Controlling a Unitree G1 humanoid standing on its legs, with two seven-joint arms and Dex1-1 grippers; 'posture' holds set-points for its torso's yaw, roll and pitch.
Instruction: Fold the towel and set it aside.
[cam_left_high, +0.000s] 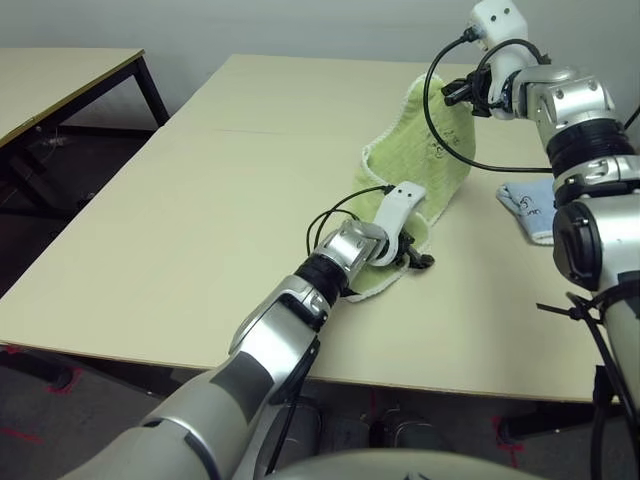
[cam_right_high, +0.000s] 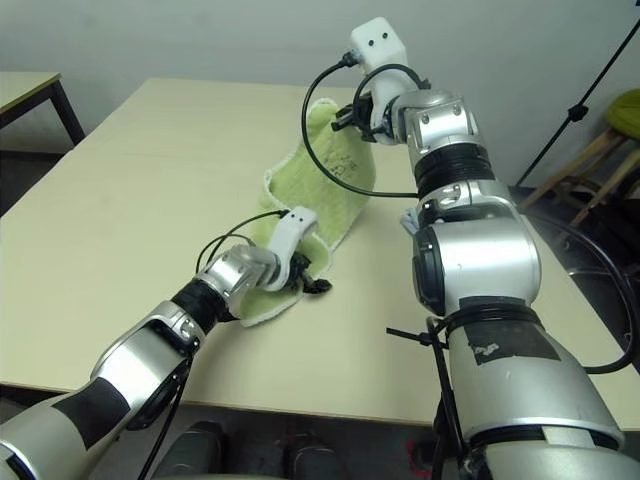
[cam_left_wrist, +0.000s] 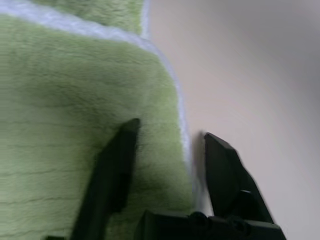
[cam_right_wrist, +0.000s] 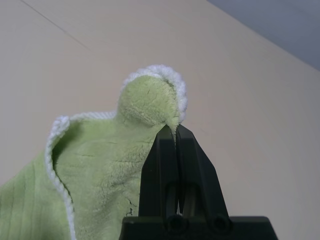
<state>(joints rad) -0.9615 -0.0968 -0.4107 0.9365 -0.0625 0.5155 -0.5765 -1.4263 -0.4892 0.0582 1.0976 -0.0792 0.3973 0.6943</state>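
Note:
The lime-green towel (cam_left_high: 420, 150) with white edging lies stretched along the table (cam_left_high: 200, 220), its far end pulled up off the surface. My right gripper (cam_right_wrist: 172, 129) is shut on the towel's far corner (cam_right_wrist: 150, 100) and holds it raised above the table's far right part (cam_left_high: 455, 95). My left gripper (cam_left_wrist: 171, 131) is open at the towel's near end (cam_left_high: 415, 258). Its fingers straddle the white edge, one finger (cam_left_wrist: 117, 160) lying on the green cloth and the other on the bare table beside it.
A small light blue cloth (cam_left_high: 528, 205) lies on the table right of the towel, beside my right arm. A second table (cam_left_high: 60, 70) stands off to the left across a gap. A stool with a green seat (cam_right_high: 622, 108) is beyond the table's right side.

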